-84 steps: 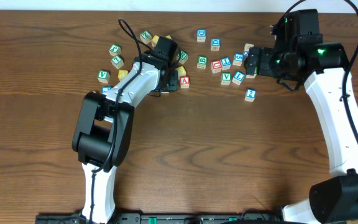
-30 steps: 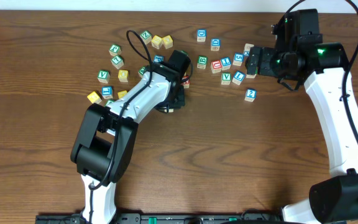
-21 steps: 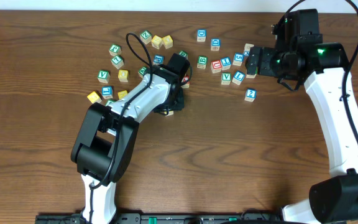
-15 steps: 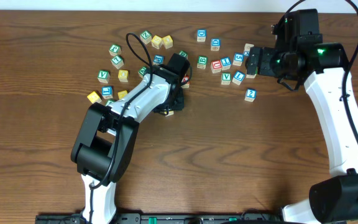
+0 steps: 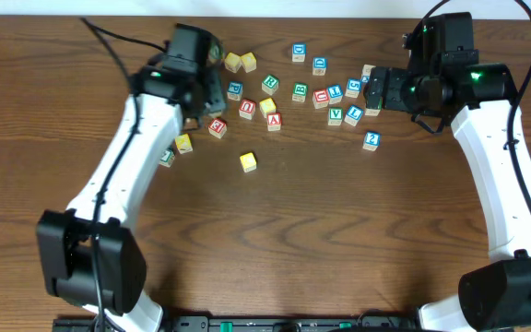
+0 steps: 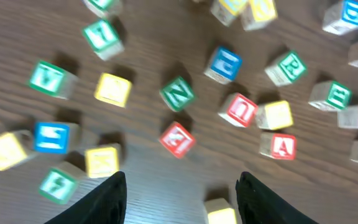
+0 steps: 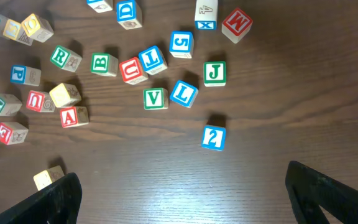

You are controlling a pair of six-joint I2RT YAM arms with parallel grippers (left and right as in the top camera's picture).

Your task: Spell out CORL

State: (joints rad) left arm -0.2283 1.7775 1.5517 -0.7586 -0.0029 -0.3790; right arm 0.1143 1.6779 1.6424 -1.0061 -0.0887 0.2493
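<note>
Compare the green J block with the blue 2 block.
The J block is printed green, the 2 block blue. J bears a letter, 2 a digit. J sits close by an L block; 2 lies apart on its own. Both are wooden cubes, printed face up.

Lettered wooden blocks (image 5: 300, 91) lay scattered and unaligned along the far side. A green R block (image 7: 59, 56) sat left of a red U block (image 7: 131, 69). A blue L block (image 7: 183, 93) lay tilted, right and nearer. One yellow block (image 5: 249, 162) lay nearest, alone.
</note>
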